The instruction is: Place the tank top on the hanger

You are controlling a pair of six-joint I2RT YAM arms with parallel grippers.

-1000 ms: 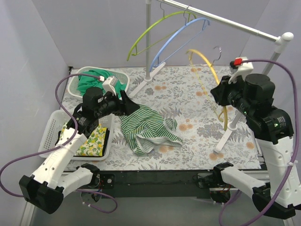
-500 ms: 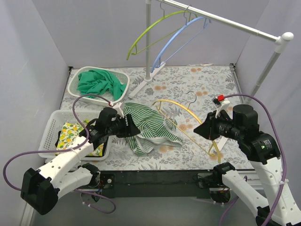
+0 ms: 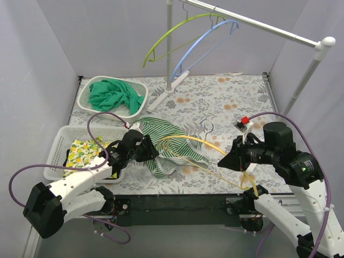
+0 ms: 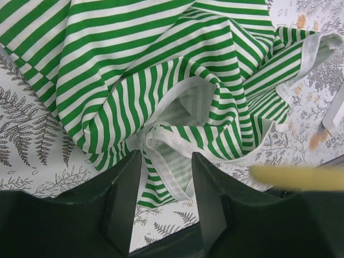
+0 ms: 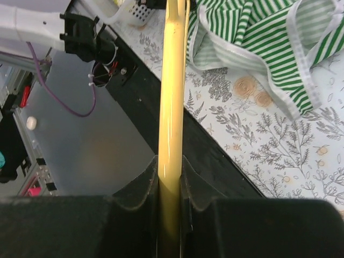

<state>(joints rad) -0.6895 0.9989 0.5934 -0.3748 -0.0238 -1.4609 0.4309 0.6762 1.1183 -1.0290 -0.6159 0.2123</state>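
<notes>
The green-and-white striped tank top [image 3: 171, 144] lies crumpled on the floral table. My left gripper [image 3: 152, 152] sits low at its left edge. In the left wrist view the gripper [image 4: 166, 185] is open, and a white-edged fold of the tank top [image 4: 161, 80] lies between the jaws. My right gripper [image 3: 224, 159] is shut on the yellow hanger [image 3: 188, 138], which reaches over the tank top, its metal hook [image 3: 207, 127] pointing away. In the right wrist view the gripper [image 5: 171, 169] clamps the hanger's bar [image 5: 173, 80], with the tank top [image 5: 258, 37] beyond it.
A white basket with plain green cloth [image 3: 113, 95] stands at the back left. A white basket with lemon-print cloth [image 3: 88, 153] stands at the near left. The lime-green hanger [image 3: 166, 37] and the light blue hanger [image 3: 201, 45] hang on the rail [image 3: 258, 26]. The rack's foot [image 3: 166, 94] rests behind the tank top.
My right arm has brought the yellow hanger down and left, from near the rail post to over the tank top. My left gripper has moved down onto the tank top's edge.
</notes>
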